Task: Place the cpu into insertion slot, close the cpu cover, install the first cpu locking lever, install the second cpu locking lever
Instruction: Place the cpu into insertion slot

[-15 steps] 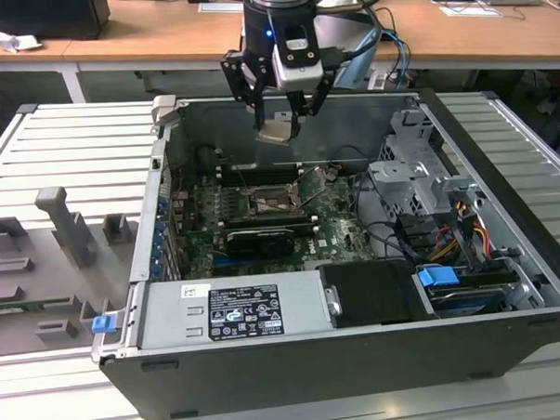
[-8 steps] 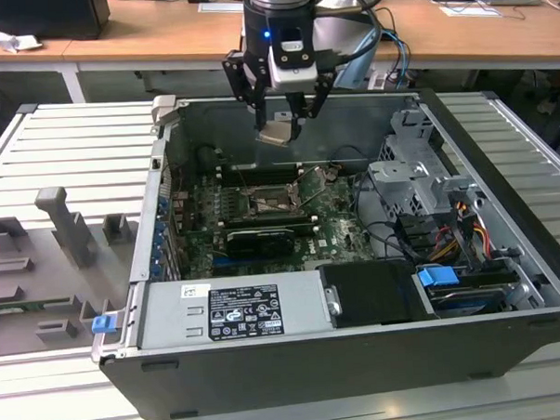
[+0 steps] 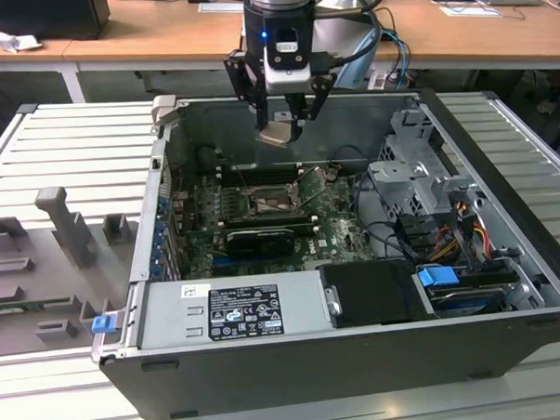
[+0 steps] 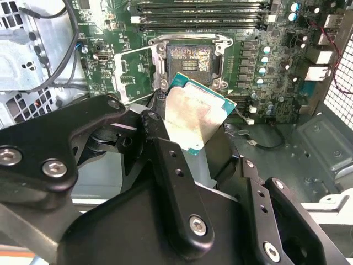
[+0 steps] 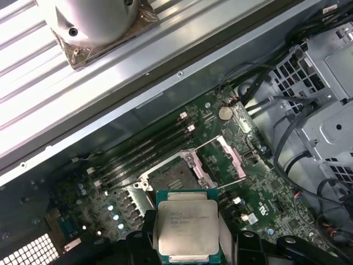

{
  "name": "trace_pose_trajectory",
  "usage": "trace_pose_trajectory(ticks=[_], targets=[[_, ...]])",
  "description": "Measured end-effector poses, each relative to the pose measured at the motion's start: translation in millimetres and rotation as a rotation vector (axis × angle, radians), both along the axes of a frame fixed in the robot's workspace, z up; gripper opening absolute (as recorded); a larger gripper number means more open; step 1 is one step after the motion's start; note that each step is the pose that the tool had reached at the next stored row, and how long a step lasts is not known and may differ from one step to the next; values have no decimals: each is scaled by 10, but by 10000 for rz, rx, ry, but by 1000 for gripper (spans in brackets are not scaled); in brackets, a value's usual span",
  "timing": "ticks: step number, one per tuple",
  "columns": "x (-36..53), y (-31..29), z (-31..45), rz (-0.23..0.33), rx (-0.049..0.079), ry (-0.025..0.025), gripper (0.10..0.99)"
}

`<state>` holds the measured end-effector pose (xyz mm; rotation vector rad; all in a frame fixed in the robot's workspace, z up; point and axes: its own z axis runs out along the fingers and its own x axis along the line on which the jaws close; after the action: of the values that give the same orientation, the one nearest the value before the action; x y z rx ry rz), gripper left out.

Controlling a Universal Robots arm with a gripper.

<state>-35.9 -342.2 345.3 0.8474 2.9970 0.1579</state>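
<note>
My gripper (image 3: 279, 126) hangs above the open computer case, shut on the cpu (image 3: 278, 135), a flat square chip with a pale metal face held tilted between the fingers. Both wrist views show the cpu (image 4: 196, 112) (image 5: 187, 226) over the green board, apart from it. The insertion slot (image 3: 267, 199) (image 4: 189, 57) (image 5: 170, 180) lies below, a dark square socket with nothing in it. The cpu cover (image 4: 135, 70) (image 5: 231, 156) stands swung open beside the socket. A thin lever rod (image 5: 234, 184) sticks out near the socket.
Long black memory sticks (image 4: 198, 15) run beside the socket. A grey power supply (image 3: 233, 310) fills the case's near side, and a drive cage (image 3: 416, 171) with cables sits on the exterior view's right. A grey fixture tray (image 3: 50, 262) lies outside on the left.
</note>
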Motion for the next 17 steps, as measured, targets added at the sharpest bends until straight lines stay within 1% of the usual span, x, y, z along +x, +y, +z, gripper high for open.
trace_pose_trajectory(ticks=[8, 11, 17], targets=[[0, 0, -6, -444, 0, 0, 529], [0, 0, -11, -735, 0, 0, 529], [1, 0, -18, -1026, 0, 0, 529]])
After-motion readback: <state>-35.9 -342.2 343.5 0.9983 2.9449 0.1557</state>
